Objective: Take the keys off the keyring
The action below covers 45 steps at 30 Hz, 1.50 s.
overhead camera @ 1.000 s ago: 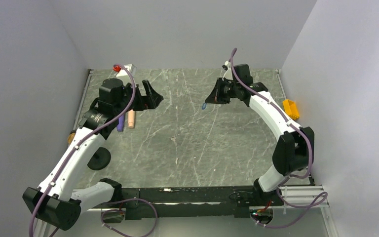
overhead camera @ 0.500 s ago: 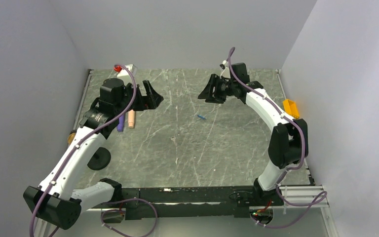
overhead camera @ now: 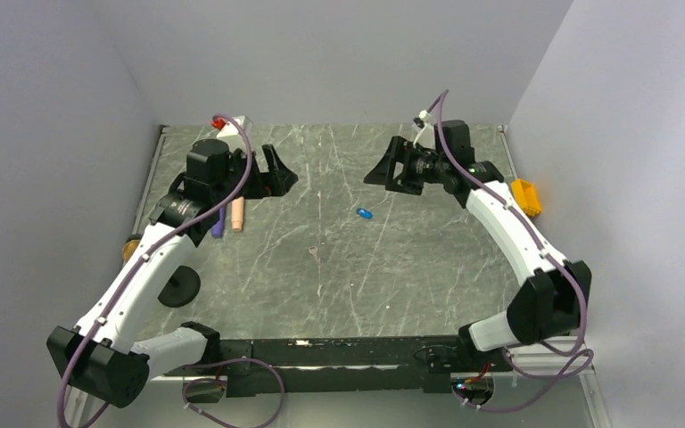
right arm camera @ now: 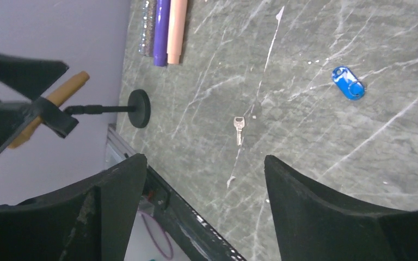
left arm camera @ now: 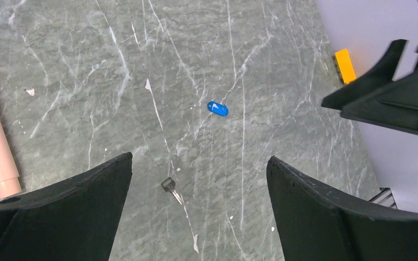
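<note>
Top view: left pincer [overhead camera: 278, 174] and right pincer [overhead camera: 381, 169] both hang wide open, holding nothing. The blue key tag [overhead camera: 363, 213] lies flat on the desk [overhead camera: 428, 267], nearer the right one.

Left wrist view: the silver key [left arm camera: 170, 187] sits well apart from the tag.

Right wrist view: same gap.

Looks done to me. The only risk I see is a low finger sweeping either tiny piece away.

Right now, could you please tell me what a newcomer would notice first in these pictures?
A bright blue key tag lies near the middle of the table, a small silver key apart from it, nearer the arm bases. The left tool and right tool hover open at the far side, empty.
</note>
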Available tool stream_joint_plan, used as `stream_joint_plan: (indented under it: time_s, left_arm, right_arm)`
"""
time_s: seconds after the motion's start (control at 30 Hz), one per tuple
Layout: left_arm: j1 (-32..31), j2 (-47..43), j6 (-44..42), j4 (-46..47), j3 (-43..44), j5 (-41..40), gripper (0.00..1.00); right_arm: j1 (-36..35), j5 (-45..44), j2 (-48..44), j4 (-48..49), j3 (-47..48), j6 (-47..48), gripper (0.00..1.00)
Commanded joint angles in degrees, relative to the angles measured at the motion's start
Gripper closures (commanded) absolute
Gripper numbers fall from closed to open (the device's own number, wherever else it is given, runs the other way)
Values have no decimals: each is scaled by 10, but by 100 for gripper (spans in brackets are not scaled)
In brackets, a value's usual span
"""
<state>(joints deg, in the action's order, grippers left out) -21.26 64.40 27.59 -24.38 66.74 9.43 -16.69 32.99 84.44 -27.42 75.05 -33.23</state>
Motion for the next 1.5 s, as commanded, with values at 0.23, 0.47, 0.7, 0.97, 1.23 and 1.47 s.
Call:
stream_joint_plan:
  time_s: [0.23,0.47,0.7,0.97,1.23,1.47]
  left_arm:
    - [-12,0,-43,21,38,4,2]
    - [-26,7,-66,22,52,-4,2]
    - [-42,13,-74,34,56,1,2]
    - [-57,39,-65,44,67,12,2]
    - [-59,62,-53,43,82,17,2]
    - [-59,86,-37,43,105,22,3]
  right_arm:
    - [1,-48,-217,11,-102,-11,0]
    - [1,-121,-341,-5,-161,-57,0]
    - [1,-209,-489,-76,-176,-33,0]
    - [1,-306,-614,-184,-175,-80,0]
    - [1,-318,-630,-223,-169,-67,0]
    - [1,-313,-667,-220,-172,-66,0]
